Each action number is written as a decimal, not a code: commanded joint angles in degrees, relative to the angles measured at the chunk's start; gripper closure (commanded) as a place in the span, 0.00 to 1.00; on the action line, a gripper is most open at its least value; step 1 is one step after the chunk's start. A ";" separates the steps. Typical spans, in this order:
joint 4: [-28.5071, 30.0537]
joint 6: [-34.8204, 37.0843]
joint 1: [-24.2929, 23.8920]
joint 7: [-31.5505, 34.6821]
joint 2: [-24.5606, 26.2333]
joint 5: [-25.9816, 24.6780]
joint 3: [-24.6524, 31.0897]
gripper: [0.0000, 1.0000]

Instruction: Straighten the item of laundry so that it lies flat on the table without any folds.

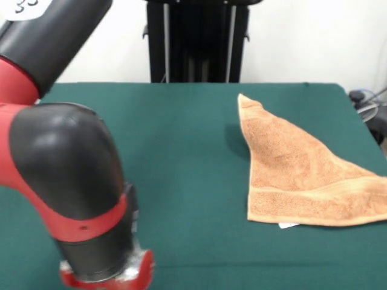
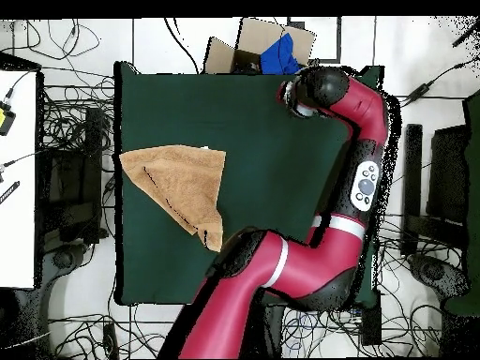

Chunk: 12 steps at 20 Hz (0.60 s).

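Note:
The light orange-tan towel [image 1: 302,175] lies on the right part of the green table [image 1: 181,151], folded over into a rough triangle with one point toward the far side. A stripe band runs along its near edge and a small white tag [image 1: 288,225] pokes out beneath it. In the overhead view the towel [image 2: 178,178] is at the table's [image 2: 272,169] left side. The red and black arm fills the front view's left. Its end, with the gripper [image 1: 106,275], hangs low over the near left edge, far from the towel. It also shows from above [image 2: 300,94].
The robot's black pedestal [image 1: 196,39] stands behind the table. A cardboard box [image 2: 267,47] with something blue in it sits just off the table's top edge in the overhead view. Cables lie on the floor all round. A white bench [image 2: 17,178] stands at the left.

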 commanded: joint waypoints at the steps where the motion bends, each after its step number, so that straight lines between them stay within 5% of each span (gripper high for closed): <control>1: 3.31 -7.01 -1.32 -7.38 -1.10 -7.16 -0.61 1.00; 8: 13.67 -10.79 1.05 0.42 -6.07 -5.14 -3.09 1.00; 12: 26.41 -14.38 3.26 7.51 -13.36 -5.29 -5.63 1.00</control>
